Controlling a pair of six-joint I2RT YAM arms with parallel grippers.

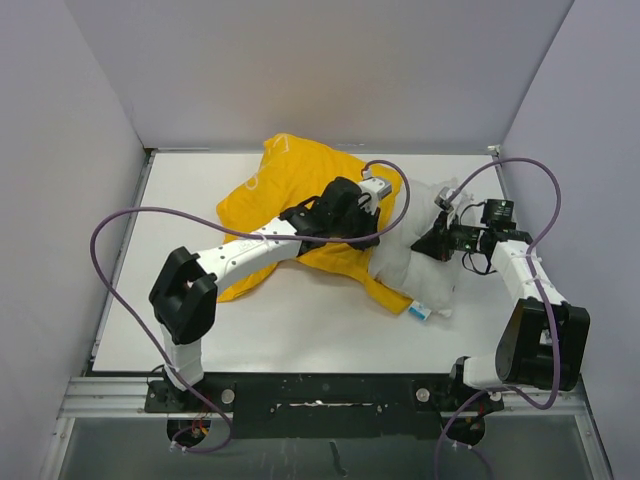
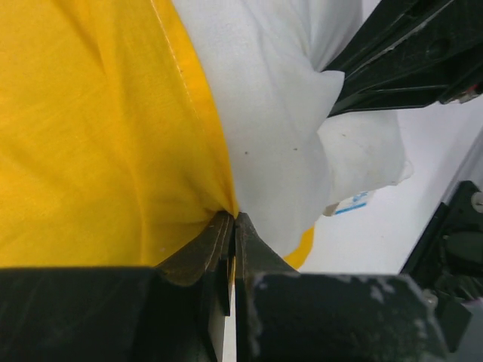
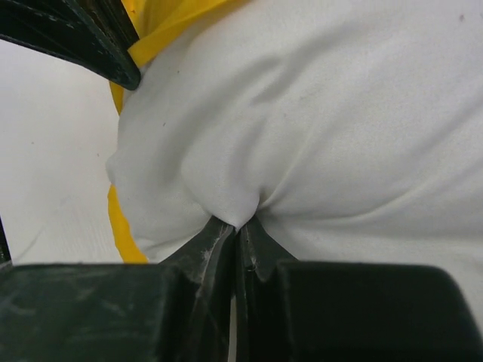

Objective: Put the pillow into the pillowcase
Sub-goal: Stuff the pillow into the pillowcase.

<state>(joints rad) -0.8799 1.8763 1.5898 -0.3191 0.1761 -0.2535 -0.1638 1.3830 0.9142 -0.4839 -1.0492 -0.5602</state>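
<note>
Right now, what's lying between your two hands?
The pillow, sticking out of the pillowcase, fills the gap between left hand and right hand, seen in the top view.

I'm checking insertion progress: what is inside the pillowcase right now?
One end of the pillow sits in the pillowcase mouth, yellow cloth above and below it; the rest sticks out. How far it reaches inside is hidden by the cloth.

The left arm lies across the pillowcase, hiding its middle. How far the pillow reaches under the yellow cloth cannot be told. The tag at the pillow's near corner is too small to read. Both wrist views cut pillow and pillowcase off at their edges.
</note>
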